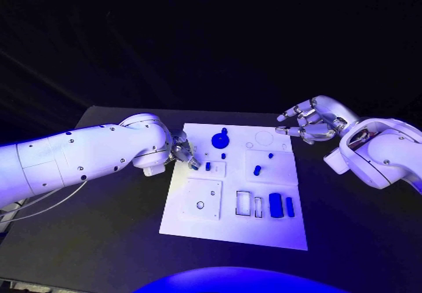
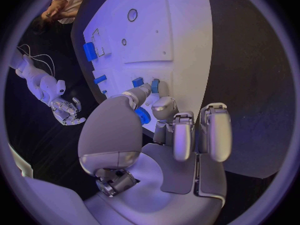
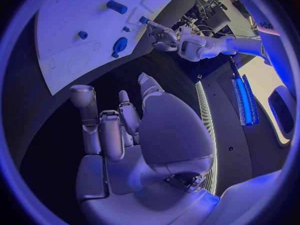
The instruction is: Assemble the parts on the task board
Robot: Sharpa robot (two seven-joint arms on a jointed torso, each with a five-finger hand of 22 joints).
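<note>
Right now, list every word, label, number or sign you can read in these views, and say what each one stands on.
None can be read with certainty.
The white task board carries only outlines and recesses, no print.
A few pale letters on a panel in the room, seen in the right wrist view, are cut off and too blurred to quote.

Blue parts (image 1: 276, 205) lie on the white task board (image 1: 237, 235), black table (image 1: 105, 244) beneath.

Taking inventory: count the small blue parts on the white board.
7: round one; two pegs near left hand; two pegs mid-right; two bars near edge. The hand may hide more.
</note>
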